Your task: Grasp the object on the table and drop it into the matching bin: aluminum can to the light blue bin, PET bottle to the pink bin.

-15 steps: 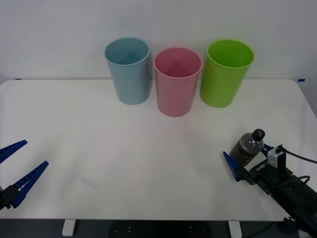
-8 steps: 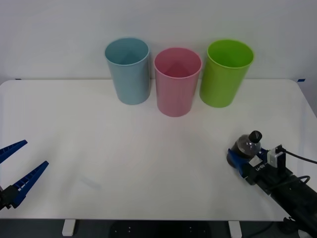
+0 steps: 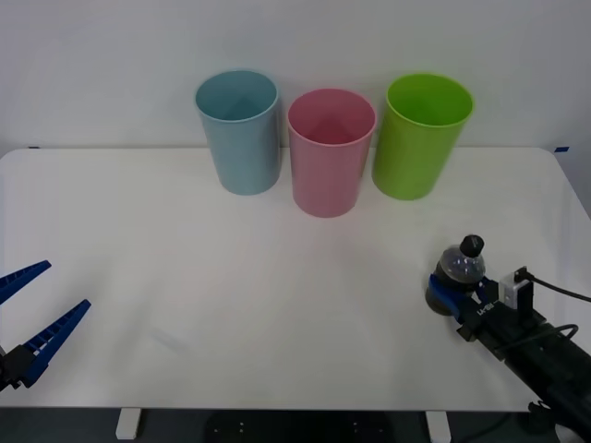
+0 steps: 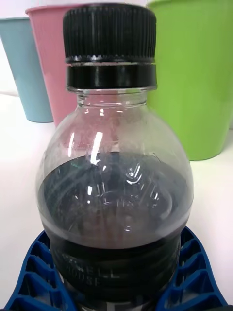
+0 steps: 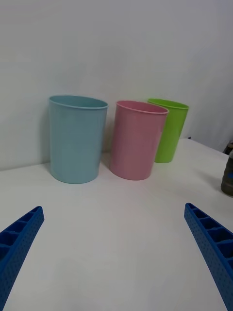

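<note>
Bottle [image 3: 459, 269] stands upright near the worktop's [image 3: 277, 305] front right corner, clamped between the blue fingers of the right tool [image 3: 450, 297], cap up. Left tool [image 3: 28, 318] hangs spread wide at the front left edge. Pink bin [image 3: 331, 152], light blue bin [image 3: 239, 131] and green bin [image 3: 421, 135] line the rear edge.

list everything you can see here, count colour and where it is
PET bottle: 1, clear with dark brown liquid and black cap, near right of the table, between the right gripper's fingers
light blue bin: 1, pale blue, far side, leftmost of the row
pink bin: 1, pink, middle of the row
green bin: 1, lime green, rightmost
table: 1, white
right gripper: blue fingers, shut on the bottle
left gripper: blue fingers, open, near left edge
</note>
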Available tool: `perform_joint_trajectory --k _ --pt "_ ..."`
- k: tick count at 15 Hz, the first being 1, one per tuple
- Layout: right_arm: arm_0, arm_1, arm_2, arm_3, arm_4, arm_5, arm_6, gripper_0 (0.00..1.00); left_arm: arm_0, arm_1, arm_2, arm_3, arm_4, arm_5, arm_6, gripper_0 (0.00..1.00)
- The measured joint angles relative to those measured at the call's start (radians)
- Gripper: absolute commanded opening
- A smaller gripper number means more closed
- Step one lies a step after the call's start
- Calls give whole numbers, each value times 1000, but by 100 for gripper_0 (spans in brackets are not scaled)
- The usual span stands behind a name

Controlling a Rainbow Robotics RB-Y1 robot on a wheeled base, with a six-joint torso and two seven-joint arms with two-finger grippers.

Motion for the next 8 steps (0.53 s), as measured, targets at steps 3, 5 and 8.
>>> perform_joint_trajectory --k 3,5,8 --pt "11 -3 -1 -51 0 20 -23 0 0 0 0 0 0 0 0 100" --pt "15 -8 -1 -84 0 27 -66 0 0 0 0 0 0 0 0 100" --pt "20 -21 -1 -137 0 27 -126 0 0 0 0 0 0 0 0 100"
